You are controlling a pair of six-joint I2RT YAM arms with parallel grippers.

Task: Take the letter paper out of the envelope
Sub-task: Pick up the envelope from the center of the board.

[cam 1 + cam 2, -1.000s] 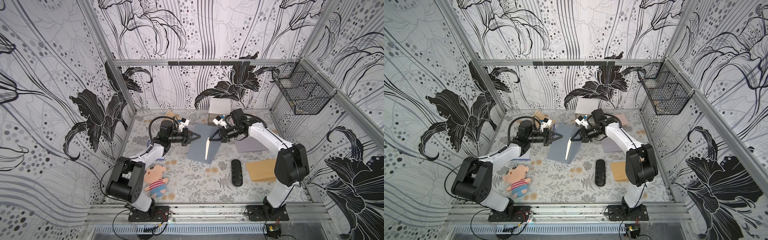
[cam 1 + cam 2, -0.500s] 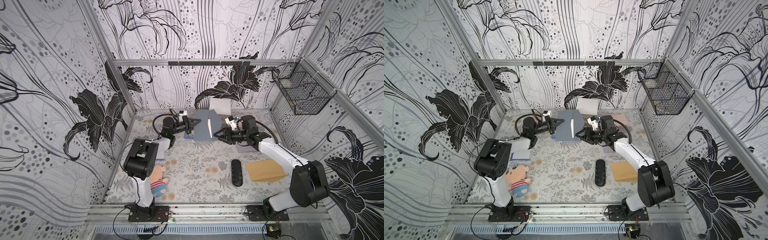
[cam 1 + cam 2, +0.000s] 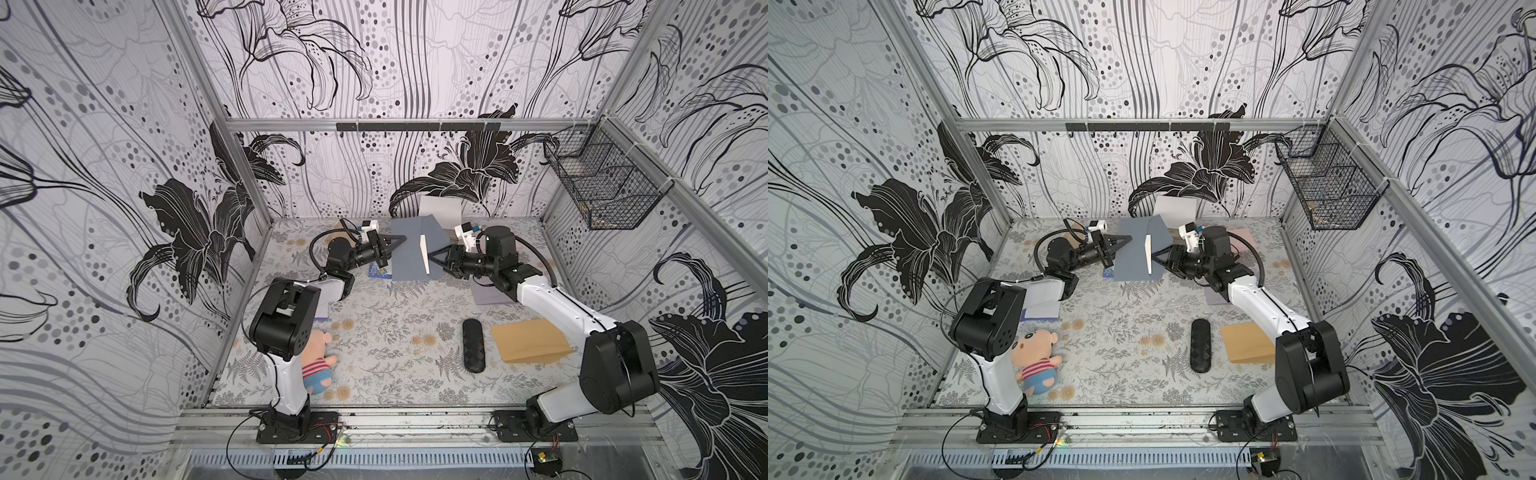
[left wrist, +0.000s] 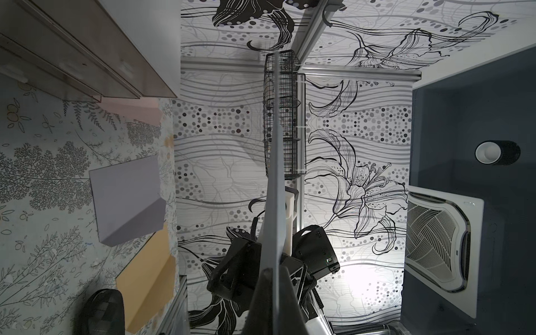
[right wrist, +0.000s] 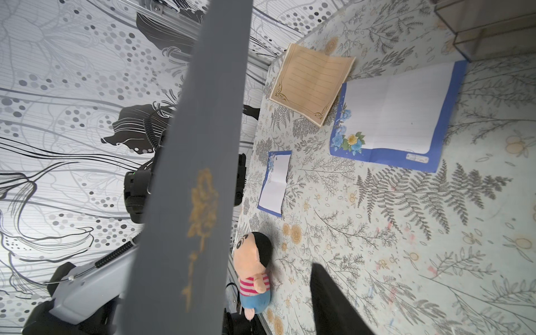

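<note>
The left fingers (image 4: 262,307) were clenched on the grey envelope (image 3: 409,266), held up on edge over the back of the tabletop (image 3: 395,332). The white letter paper (image 3: 424,259) poked out of it. The right fingers (image 5: 333,301) stood parted beside it, gripping nothing. Best to pinch the paper alone, then draw it straight out while the left holds firm.

Two matching arms: left arm (image 3: 289,382) and right arm (image 3: 561,303), glossy white links between chunky black joint housings (image 3: 284,320). Black cables (image 3: 314,249) loop off each wrist, under small white camera mounts (image 3: 368,226). Left gripper (image 3: 403,237), right gripper (image 3: 429,261): slim, black, tapering jaws. Black screwed base plates (image 3: 291,428), red and yellow wires (image 3: 328,434) alongside.
</note>
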